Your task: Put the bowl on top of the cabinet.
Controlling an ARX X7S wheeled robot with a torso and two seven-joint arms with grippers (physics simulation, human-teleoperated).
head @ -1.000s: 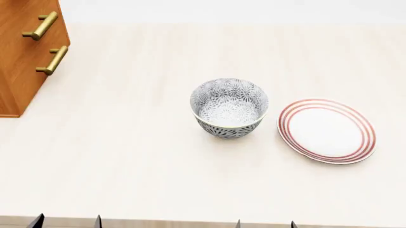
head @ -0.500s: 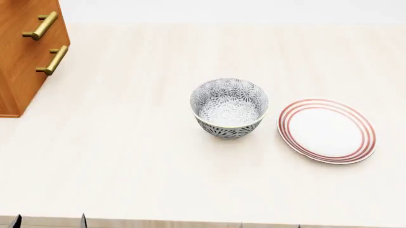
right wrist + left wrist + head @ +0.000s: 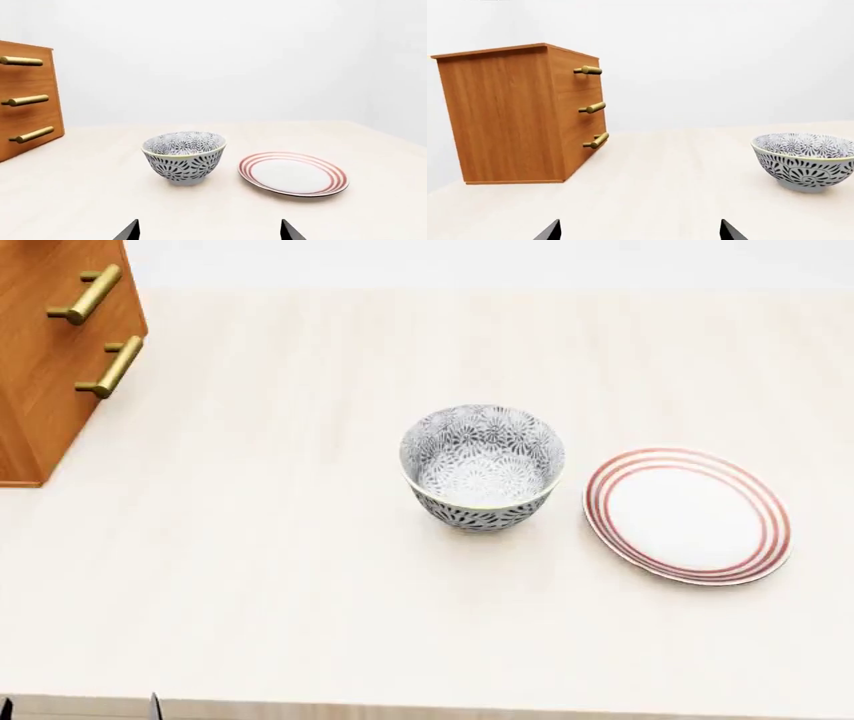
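The bowl (image 3: 482, 468), deep and white with a dense grey-black floral pattern, stands upright in the middle of the pale table (image 3: 294, 570). It also shows in the left wrist view (image 3: 804, 160) and in the right wrist view (image 3: 183, 157). At the far left stands the orange-brown cabinet (image 3: 54, 360) with brass bar handles (image 3: 520, 115) (image 3: 27, 125). Only the tips of my left gripper (image 3: 78, 708) show, at the near table edge, well short of the bowl. It is open and empty (image 3: 640, 230). My right gripper (image 3: 209, 230) is open too, empty, facing the bowl from a distance.
A flat white plate with red rings (image 3: 687, 515) lies just right of the bowl (image 3: 293, 174). The table's near edge runs along the bottom of the head view.
My left gripper's tips have slid left along the bottom of the head view. The right gripper's tips have dropped out of that view. The bowl, plate and cabinet have not moved.
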